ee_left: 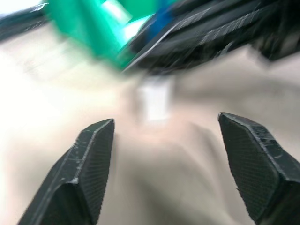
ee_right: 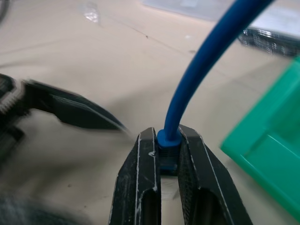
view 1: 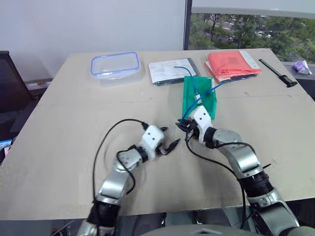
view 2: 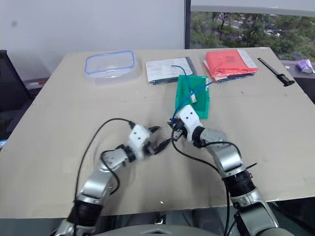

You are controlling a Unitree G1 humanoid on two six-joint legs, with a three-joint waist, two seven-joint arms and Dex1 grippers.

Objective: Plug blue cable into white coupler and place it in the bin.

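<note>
Between right-wrist fingers (ee_right: 140,187), the blue cable (ee_right: 201,70) sits clamped.

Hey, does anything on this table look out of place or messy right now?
One thing: a second blue cable with a grey-white block lies in the green bin, its tail spilling over the back wall onto the papers. Nothing looks damaged.

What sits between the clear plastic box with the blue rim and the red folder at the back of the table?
A white paper sheet in a dark sleeve, between the clear box and red folder, in the left eye view.
</note>
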